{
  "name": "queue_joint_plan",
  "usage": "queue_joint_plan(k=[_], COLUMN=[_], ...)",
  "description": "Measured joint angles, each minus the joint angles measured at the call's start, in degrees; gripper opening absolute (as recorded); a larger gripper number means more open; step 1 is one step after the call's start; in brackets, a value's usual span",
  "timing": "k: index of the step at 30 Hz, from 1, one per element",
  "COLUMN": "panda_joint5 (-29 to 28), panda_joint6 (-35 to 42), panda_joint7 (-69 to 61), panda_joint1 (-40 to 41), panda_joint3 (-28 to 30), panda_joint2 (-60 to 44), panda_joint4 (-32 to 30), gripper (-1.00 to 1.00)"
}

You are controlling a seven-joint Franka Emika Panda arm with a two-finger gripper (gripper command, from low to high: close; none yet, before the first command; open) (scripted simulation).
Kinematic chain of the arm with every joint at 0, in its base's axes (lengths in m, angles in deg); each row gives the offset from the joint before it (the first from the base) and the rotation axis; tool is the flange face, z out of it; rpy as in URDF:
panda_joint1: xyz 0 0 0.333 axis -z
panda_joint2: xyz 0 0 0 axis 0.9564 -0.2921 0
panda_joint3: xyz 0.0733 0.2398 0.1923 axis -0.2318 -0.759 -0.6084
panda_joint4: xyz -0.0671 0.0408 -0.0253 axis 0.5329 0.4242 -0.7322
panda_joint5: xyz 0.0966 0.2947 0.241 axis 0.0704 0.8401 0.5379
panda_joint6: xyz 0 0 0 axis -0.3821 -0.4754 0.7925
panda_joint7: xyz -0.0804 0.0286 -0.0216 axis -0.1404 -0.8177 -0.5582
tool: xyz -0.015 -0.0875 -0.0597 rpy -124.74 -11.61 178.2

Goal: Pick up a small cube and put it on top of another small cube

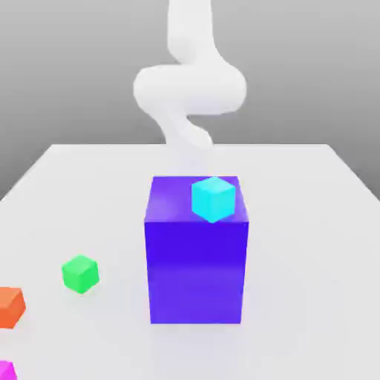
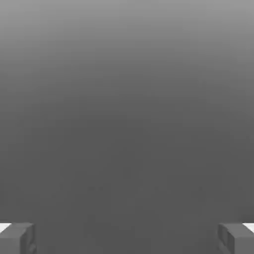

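Claw [image 2: 127,238]: wide open, empty.
Magenta cube [image 1: 6,369]: tabletop's near edge (barely in frame); centre above before descending.
Orange-red cube [image 1: 10,306]: just beside; avoid nudging.

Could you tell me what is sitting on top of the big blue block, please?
A cyan cube rests on the blue block, near the top's front edge toward the exterior view's right. Nothing else shows on the block's top. The table right behind the block is hidden by it.
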Motion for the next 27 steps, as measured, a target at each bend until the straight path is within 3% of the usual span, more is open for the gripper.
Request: queue_joint_plan(k=[16,27], panda_joint5=[9.35,15.16], panda_joint6=[-5.42,-9.17], panda_joint7=[-14.66,-24.26], panda_joint1=[0.22,6.84], panda_joint3=[12.84,15.04], panda_joint2=[-33.53,-56.24], panda_joint4=[6.36,10.66], gripper=[0.0,0.0])
